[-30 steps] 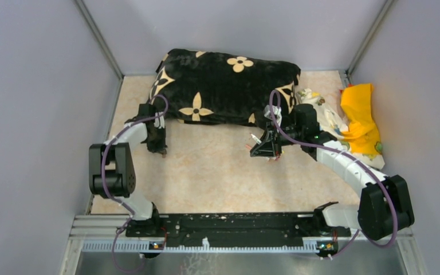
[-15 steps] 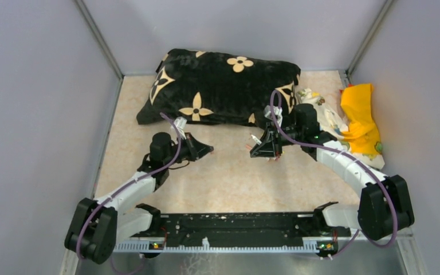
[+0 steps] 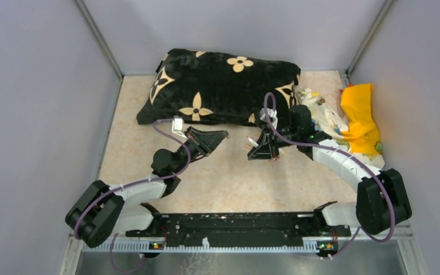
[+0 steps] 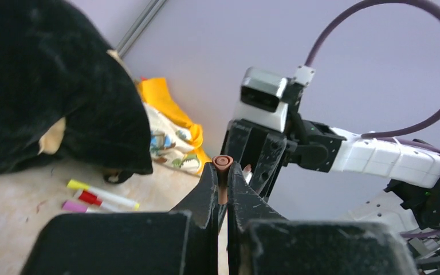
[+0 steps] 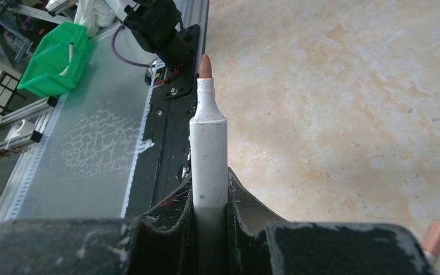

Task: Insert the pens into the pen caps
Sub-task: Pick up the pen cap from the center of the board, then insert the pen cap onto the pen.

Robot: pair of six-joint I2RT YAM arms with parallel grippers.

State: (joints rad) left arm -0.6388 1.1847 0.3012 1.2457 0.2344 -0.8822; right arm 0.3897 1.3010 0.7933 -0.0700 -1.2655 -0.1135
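My left gripper [image 4: 222, 172] is shut on a small brown pen cap [image 4: 223, 162], open end facing away from the camera toward the right arm. In the top view the left gripper [image 3: 222, 136] is raised in mid table, pointing right. My right gripper [image 5: 209, 183] is shut on a white pen [image 5: 208, 143] with a brown tip [image 5: 205, 66]. In the top view the right gripper [image 3: 255, 150] faces the left one with a gap between them. Three more pens [image 4: 100, 196] with yellow, red and pink ends lie on the table under the cushion's corner.
A black cushion [image 3: 223, 86] with beige flowers lies across the back. A printed cloth [image 3: 321, 112] and an orange cloth [image 3: 361, 117] lie at the back right. A brown object [image 5: 435, 238] lies on the table by the right gripper.
My left arm has swung from the cushion's left edge to the middle, its gripper now raised and pointing at the right gripper. The right arm has shifted slightly left.
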